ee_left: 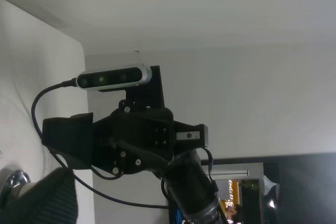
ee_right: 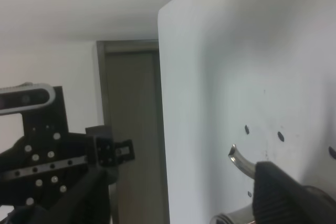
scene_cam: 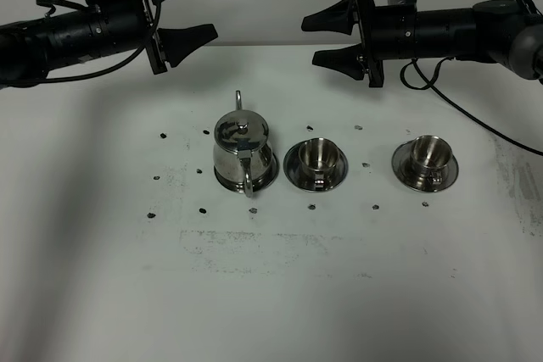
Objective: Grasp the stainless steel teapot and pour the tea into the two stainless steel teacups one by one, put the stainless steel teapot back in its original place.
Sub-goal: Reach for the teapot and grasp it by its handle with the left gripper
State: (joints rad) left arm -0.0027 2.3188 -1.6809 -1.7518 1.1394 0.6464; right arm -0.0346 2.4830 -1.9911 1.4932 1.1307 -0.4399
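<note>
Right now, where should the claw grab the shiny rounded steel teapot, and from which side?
On the teapot, the loop handle: it juts toward the near edge of the table, opposite the thin spout. Probably come from that near side, pinching across the loop.

I can read no words or numbers in any of my views. In my left wrist view, far back past my right arm (ee_left: 191,187), there is a little bright sign (ee_left: 231,204) with orange marks on it. It is too small and blurry for me to read.
</note>
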